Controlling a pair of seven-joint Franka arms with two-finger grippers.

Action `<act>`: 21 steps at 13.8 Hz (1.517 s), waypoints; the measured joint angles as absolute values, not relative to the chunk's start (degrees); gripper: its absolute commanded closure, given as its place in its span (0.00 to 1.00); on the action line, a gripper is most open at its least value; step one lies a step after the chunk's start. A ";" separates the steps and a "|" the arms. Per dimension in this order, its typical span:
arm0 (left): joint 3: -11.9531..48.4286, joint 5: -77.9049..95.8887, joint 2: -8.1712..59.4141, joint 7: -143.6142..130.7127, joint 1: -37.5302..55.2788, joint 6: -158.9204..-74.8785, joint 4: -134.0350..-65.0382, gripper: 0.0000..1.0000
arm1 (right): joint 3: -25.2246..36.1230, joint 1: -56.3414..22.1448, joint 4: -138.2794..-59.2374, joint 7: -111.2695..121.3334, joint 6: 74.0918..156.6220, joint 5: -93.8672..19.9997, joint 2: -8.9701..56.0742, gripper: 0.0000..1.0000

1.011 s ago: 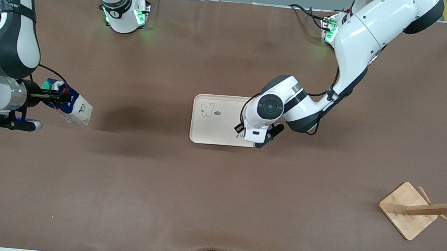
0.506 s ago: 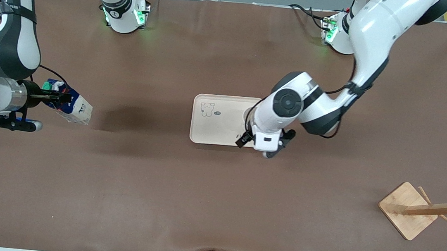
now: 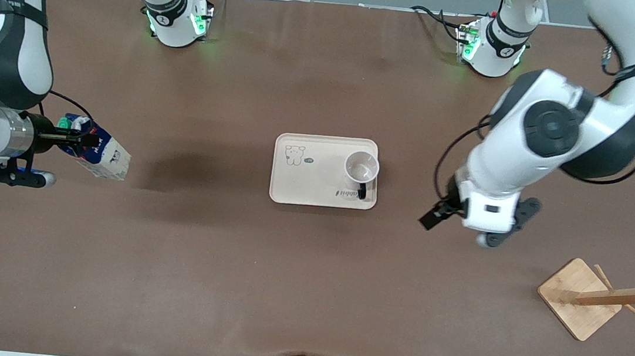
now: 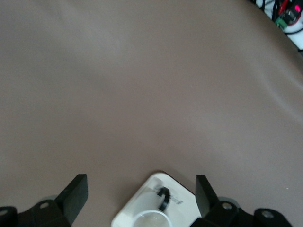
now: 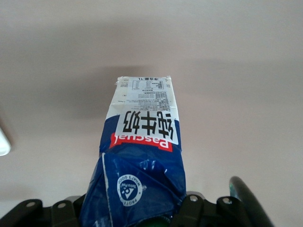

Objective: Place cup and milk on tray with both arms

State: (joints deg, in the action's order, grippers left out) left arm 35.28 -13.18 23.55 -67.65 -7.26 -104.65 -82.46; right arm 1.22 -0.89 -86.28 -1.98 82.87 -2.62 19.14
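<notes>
The white cup (image 3: 361,166) stands upright on the cream tray (image 3: 308,183), at the tray's end toward the left arm, its black handle (image 3: 361,193) pointing to the front camera. My left gripper (image 3: 475,221) is open and empty, up over bare table between the tray and the bamboo rack. The left wrist view shows the gripper (image 4: 140,184) spread wide, with the cup (image 4: 151,219) and a tray corner (image 4: 130,213) below. My right gripper (image 3: 77,138) is shut on the top of the blue-and-white milk (image 3: 102,152), held tilted near the right arm's end. The milk (image 5: 142,151) takes up the lower middle of the right wrist view.
A bamboo rack (image 3: 579,297) with slanted pegs stands near the left arm's end, nearer to the front camera than the tray. The two green-lit arm bases (image 3: 178,19) (image 3: 488,45) stand along the table edge farthest from the front camera.
My left gripper has let go of the cup on the tray and swung away toward the left arm's end of the table. The right gripper and milk have barely moved.
</notes>
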 measured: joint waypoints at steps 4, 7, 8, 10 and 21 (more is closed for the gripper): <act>35.24 -13.18 18.19 -52.61 -14.35 -99.34 -82.42 0.00 | 0.76 -8.25 -85.57 -10.31 82.93 -6.64 19.22 1.00; 35.15 -13.18 15.43 -39.92 -19.12 -97.77 -82.41 0.00 | 0.46 -15.92 -83.05 -19.27 83.39 -8.65 20.68 1.00; 35.12 -13.18 14.59 -35.83 -20.55 -97.48 -82.41 0.00 | 0.45 -17.77 -81.95 -21.15 83.71 -9.84 21.73 1.00; 35.10 -13.18 13.02 -29.00 -23.23 -96.06 -82.30 0.00 | 0.42 -20.78 -80.12 -25.34 86.00 -11.40 24.40 1.00; 31.35 -11.21 7.74 -18.61 -22.78 -87.46 -77.62 0.00 | 0.43 -32.45 -78.43 -36.29 96.59 -14.75 34.03 1.00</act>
State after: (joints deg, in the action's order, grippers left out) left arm 31.35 -11.21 7.74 -18.61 -22.78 -87.46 -77.62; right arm 0.43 -32.45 -78.43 -36.29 96.59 -14.75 34.03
